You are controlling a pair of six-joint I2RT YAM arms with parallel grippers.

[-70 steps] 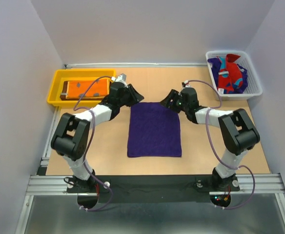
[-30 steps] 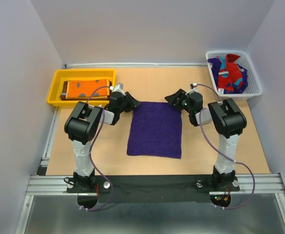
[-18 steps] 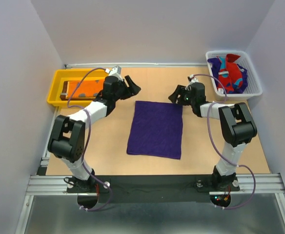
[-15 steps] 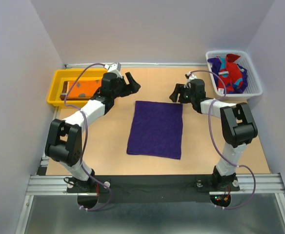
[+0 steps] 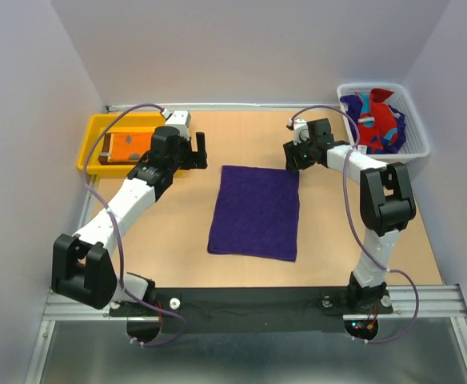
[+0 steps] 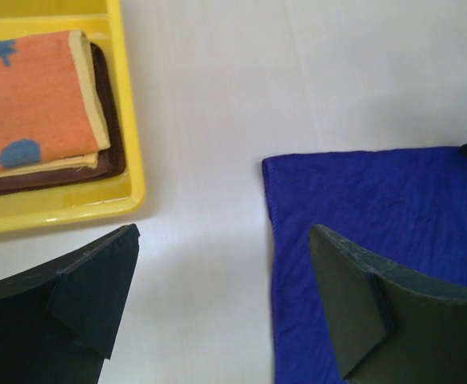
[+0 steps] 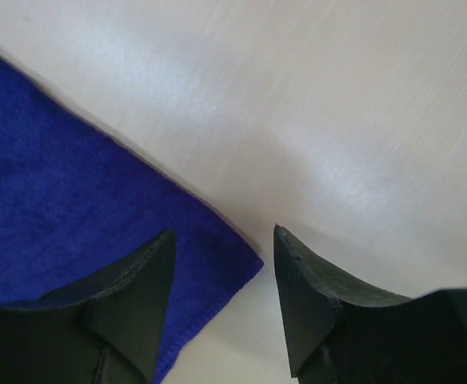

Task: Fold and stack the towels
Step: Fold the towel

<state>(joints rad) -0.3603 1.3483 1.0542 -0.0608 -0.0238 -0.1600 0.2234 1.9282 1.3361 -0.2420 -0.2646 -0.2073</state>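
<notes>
Purple terry, one piece: the purple towel (image 5: 256, 212) lies flat and unfolded, a plain rectangle, mid-way across the table (image 5: 177, 240) in the overhead view. Step in hand, as I judge it: the first fold, far corners to be taken. My left gripper (image 5: 197, 150) hangs near its far left corner, and my right gripper (image 5: 292, 157) at its far right corner. Hard plastic, far left: the yellow tray (image 5: 84, 160), holding the orange towel (image 5: 131, 145), already folded. Far right: the white mesh basket (image 5: 413, 120), holding the red and teal towel (image 5: 377, 120), crumpled with more purple cloth, not yet folded.

Left wrist view: my jaws stand wide apart with bare table and the purple towel's left edge between them. The purple corner lies just ahead, toward the right finger. Under the orange one, inside the tray: the brown towel (image 6: 112, 120), folded, edges roughly square.

Right wrist view: jaws parted partway, holding nothing. The towel's corner lies on the table between the two fingertips. Nap soft, faintly rippled, thin at the hem.

Next move, my estimate: lower each hand until a finger slips under the hem, pinch both corners, lift together, carry toward the near edge, keeping the cloth even
</notes>
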